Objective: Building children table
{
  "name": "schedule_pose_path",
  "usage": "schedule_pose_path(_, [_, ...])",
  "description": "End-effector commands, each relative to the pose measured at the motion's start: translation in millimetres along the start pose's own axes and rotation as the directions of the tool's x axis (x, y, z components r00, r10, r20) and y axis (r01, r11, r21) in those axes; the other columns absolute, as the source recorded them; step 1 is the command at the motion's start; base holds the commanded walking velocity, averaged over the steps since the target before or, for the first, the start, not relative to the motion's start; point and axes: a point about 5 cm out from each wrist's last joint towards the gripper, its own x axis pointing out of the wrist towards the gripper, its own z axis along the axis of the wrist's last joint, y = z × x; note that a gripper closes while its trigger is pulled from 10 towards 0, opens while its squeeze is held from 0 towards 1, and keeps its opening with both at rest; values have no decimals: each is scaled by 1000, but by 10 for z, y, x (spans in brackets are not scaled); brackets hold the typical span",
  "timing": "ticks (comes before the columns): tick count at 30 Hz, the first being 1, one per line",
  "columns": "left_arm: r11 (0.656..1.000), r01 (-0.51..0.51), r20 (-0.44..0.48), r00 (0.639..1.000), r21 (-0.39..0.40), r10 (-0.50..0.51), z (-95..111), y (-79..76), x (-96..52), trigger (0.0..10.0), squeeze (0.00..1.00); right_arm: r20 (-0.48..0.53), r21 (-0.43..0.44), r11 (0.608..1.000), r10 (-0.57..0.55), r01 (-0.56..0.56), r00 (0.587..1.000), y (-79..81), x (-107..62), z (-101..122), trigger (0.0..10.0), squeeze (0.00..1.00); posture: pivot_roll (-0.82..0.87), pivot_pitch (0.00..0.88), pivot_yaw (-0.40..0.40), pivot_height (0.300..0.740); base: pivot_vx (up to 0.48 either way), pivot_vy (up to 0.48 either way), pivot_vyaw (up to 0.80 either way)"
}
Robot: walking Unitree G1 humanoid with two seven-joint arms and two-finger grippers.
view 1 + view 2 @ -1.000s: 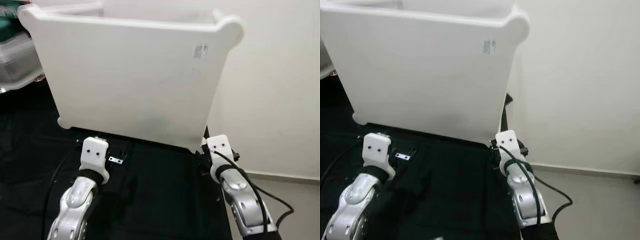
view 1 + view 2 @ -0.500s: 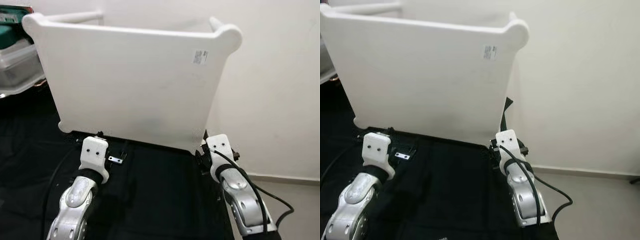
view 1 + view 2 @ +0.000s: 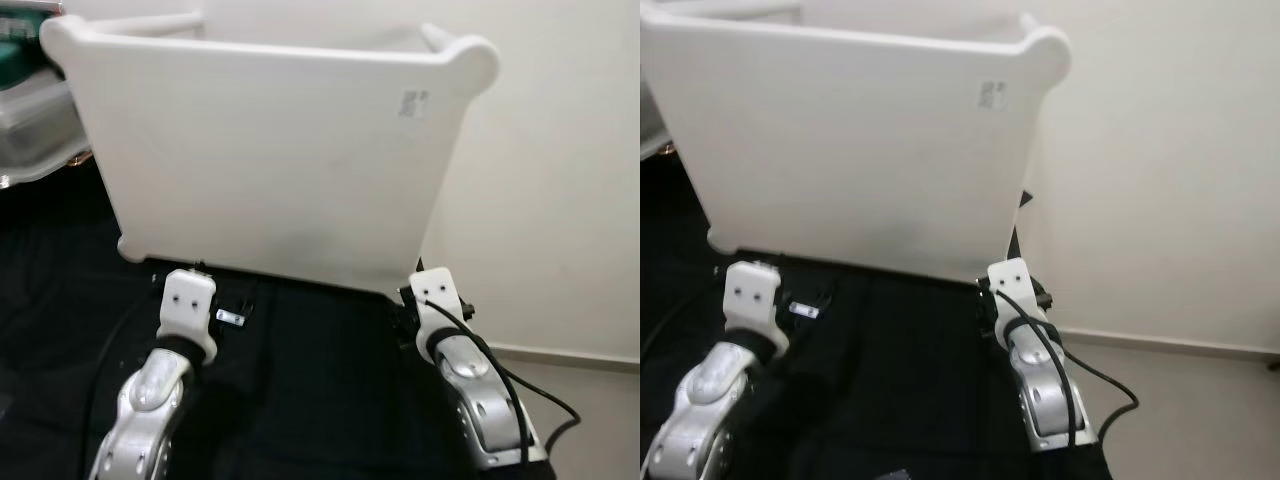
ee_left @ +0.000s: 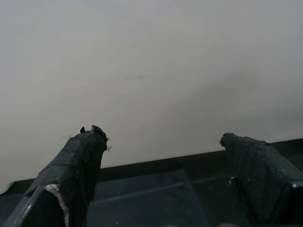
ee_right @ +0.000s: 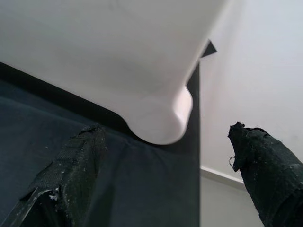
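A white children's table top [image 3: 270, 160] stands on its edge on the black cloth [image 3: 300, 380], with its flat face toward me. White legs [image 3: 435, 35] stick out behind its upper corners. My left gripper [image 4: 161, 137] is open just before the lower edge near the left corner, with nothing between the fingers. My right gripper [image 5: 165, 127] is open at the rounded lower right corner [image 5: 163, 118], which lies between the fingers but apart from them. In the head view the left gripper [image 3: 190, 272] and right gripper [image 3: 410, 292] sit low under the panel.
A small metal bracket [image 3: 230, 318] is fixed to my left gripper. A clear plastic storage box [image 3: 35, 120] stands at the far left. A pale wall [image 3: 560, 180] rises close on the right, with bare floor [image 3: 600, 400] past the cloth's edge.
The table top's upper right corner has shifted slightly right and up, and the panel looms a bit larger. Both grippers stay open at its lower edge.
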Motion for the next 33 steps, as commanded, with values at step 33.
schedule_pose_path(33, [999, 48, 9, 999, 18, -48, 26, -52, -31, 10000, 0, -2, -2, 1000, 1, -1, 1000, 8, 7, -14, 10000, 0, 8, 0, -82, 740, 0, -229, 0])
